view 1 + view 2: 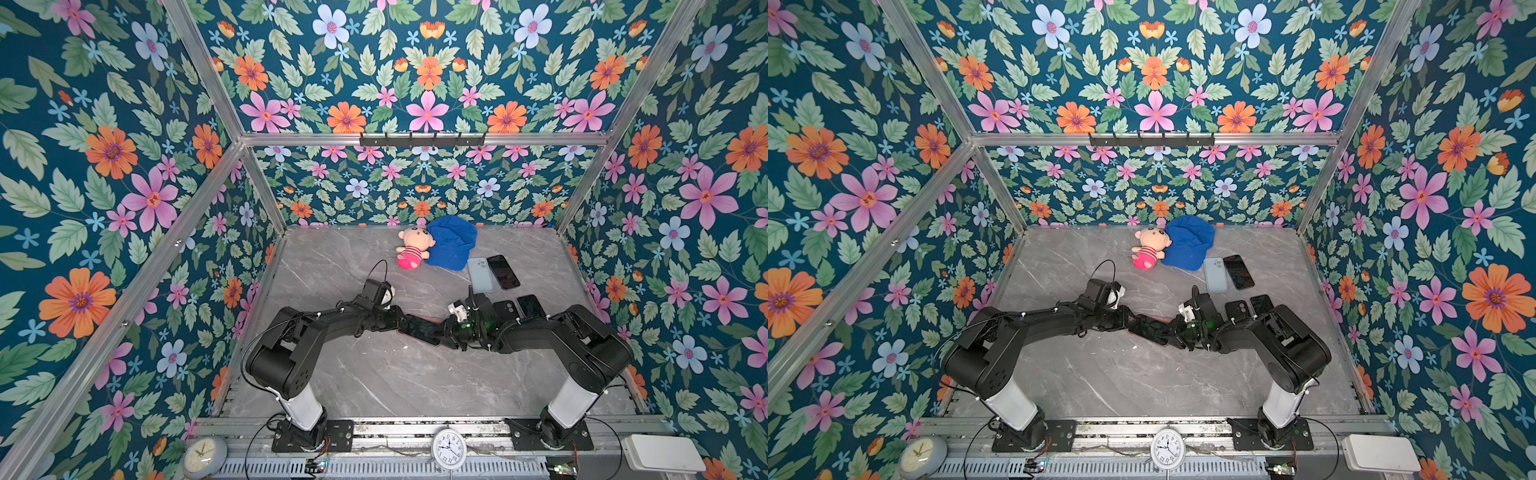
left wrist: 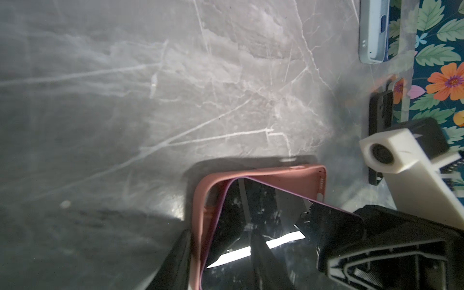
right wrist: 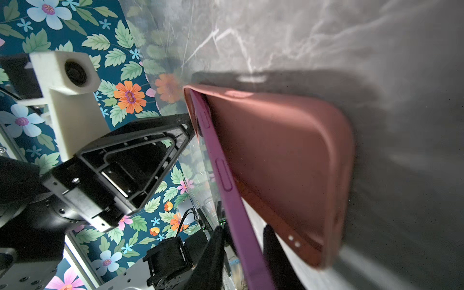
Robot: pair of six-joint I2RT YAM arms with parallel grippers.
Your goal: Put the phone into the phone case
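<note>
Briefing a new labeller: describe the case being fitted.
On the grey marble tabletop, the left gripper and right gripper meet. Between them is the soft pink phone case, a purple phone tilted in, unlike the pale blue case and black case.

Floral wallpaper (image 1: 428, 83) everywhere, folks: deep teal, crowded with orange, pink and pale-blue blooms and green leaves, covering the back wall and both side walls. Aluminium frame bars (image 1: 291, 138) cut across the back and run down the corners, and a black hook rail (image 1: 422, 141) sits on the cross bar. Down below, the table (image 1: 374, 374) is grey marble-look with white veins, glossy enough to mirror the wallpaper near its edge in the right wrist view. Along the front there are 2 clocks, a cream-faced clock (image 1: 203, 455) at the left and a white clock (image 1: 449, 449) in the middle, plus a white box (image 1: 660, 457) at the right. The light is bright and even, and the shadows on the stone are soft.
</note>
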